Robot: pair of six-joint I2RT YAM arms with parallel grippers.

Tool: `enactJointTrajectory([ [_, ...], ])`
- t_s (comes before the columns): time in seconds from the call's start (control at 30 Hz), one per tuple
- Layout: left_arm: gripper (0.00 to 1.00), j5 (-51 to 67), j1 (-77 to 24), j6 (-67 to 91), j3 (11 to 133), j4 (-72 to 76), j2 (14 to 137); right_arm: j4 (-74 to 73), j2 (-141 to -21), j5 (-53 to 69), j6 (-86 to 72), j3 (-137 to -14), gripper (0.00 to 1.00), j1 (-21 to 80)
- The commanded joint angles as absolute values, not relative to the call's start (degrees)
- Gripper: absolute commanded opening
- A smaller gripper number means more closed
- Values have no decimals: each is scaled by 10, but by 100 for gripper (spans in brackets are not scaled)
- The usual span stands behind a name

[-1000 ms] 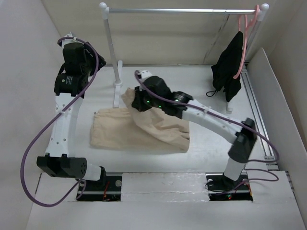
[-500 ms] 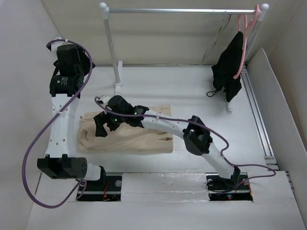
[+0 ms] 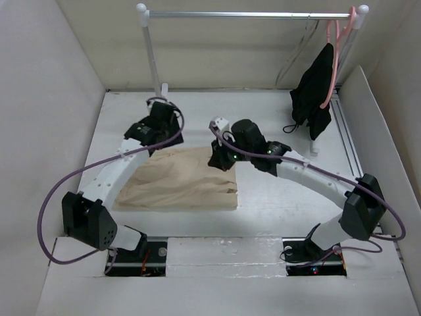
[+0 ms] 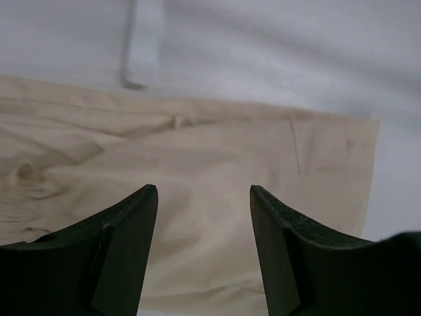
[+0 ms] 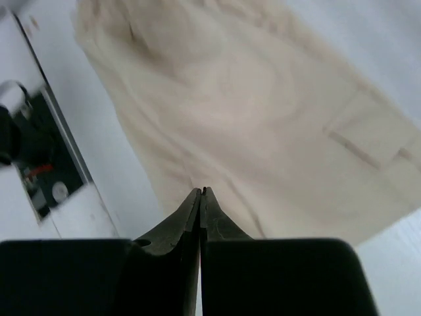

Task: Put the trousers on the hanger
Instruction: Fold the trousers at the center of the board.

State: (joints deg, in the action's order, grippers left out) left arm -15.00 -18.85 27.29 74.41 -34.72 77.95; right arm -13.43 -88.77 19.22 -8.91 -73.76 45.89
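Observation:
The beige trousers [image 3: 177, 179] lie folded flat on the white table. They also show in the left wrist view [image 4: 197, 148] and the right wrist view [image 5: 263, 112]. My left gripper [image 3: 163, 139] hangs over their far left edge, open and empty [image 4: 200, 191]. My right gripper [image 3: 220, 162] is over their far right corner, shut on nothing [image 5: 201, 191], well above the cloth. A thin grey wire hanger [image 3: 297, 51] hangs from the rail at the back right, far from both grippers.
A white clothes rack stands at the back with a metal rail [image 3: 250, 14] and a left post [image 3: 150, 59]; its foot [image 4: 143, 39] lies just beyond the trousers. A pink hanger [image 3: 335, 39] holds a black garment [image 3: 314, 82] at the right. Walls close in both sides.
My left arm has swung down from the far left to the trousers' far edge. My right arm has drawn back from the left side to the right corner. The trousers now lie flatter.

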Motion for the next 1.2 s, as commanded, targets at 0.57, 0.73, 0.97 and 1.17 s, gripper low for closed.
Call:
enactJointTrajectory([
  [0.57, 52, 118, -357, 325, 818, -240, 1032, -176, -803, 182, 23, -496, 38, 415],
  [0.73, 52, 171, -362, 334, 843, -223, 1095, -152, -824, 188, 25, -493, 36, 409],
  [0.97, 51, 175, -362, 337, 841, -217, 1136, -123, -844, 161, 24, -494, 36, 409],
  [1.17, 51, 169, -362, 341, 835, -207, 1143, -120, -858, 165, 30, -490, 37, 415],
])
